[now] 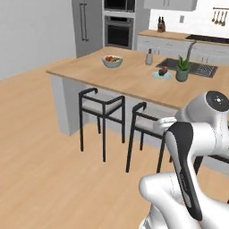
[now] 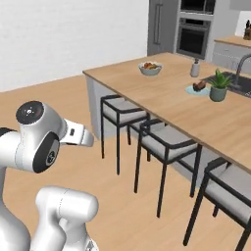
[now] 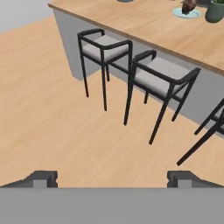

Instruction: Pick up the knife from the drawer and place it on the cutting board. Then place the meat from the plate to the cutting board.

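A small pale blue plate [image 1: 167,76] [image 2: 190,90] [image 3: 196,14] lies on the far side of the wooden island counter, beside a potted plant. On it sits the reddish-brown meat [image 1: 163,70] [image 2: 199,86] [image 3: 188,6]. My gripper [image 3: 113,179] is open and holds nothing. It hangs over the wooden floor, well short of the island and the bar stools. The knife, the drawer and the cutting board are out of view.
Black bar stools [image 1: 103,107] [image 3: 105,46] stand along the near side of the island [image 1: 85,67]. A white fruit bowl [image 1: 112,61], a bottle [image 1: 149,58], the potted plant [image 1: 182,70] and a sink [image 1: 203,69] are on top. Open floor lies to the left.
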Available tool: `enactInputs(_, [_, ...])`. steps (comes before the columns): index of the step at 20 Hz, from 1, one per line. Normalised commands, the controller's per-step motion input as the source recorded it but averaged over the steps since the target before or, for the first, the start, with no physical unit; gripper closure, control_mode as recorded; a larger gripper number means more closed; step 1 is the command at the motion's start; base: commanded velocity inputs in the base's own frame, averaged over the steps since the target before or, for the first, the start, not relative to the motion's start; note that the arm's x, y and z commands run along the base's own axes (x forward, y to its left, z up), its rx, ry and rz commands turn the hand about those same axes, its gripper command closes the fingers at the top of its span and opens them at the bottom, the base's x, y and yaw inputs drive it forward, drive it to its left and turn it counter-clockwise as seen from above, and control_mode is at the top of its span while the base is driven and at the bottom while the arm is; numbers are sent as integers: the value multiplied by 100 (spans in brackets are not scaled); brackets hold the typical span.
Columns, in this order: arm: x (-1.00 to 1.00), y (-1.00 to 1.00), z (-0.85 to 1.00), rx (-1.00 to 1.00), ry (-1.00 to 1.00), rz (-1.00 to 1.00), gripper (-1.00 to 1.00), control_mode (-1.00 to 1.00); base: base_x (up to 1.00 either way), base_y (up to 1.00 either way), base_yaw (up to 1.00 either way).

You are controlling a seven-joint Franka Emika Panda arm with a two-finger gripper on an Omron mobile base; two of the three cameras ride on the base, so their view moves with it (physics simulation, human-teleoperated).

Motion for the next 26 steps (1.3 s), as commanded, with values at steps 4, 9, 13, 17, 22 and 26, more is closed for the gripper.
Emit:
enactInputs(4, [0,0,0,0,0,0,-100,100,96,92,-53])
enactInputs(9, [0,0,0,0,0,0,-100,100,97,94,-53])
enactInputs(13, [0,0,0,0,0,0,-100,100,91,87,-53])
enactInputs(17, [0,0,0,0,0,0,-100,100,88,78,-52])
enactInputs(22, [0,0,0,0,0,0,-100,100,93,59,-45])
enactInputs(26, [0,0,0,0,0,0,-100,100,84,22,-31])
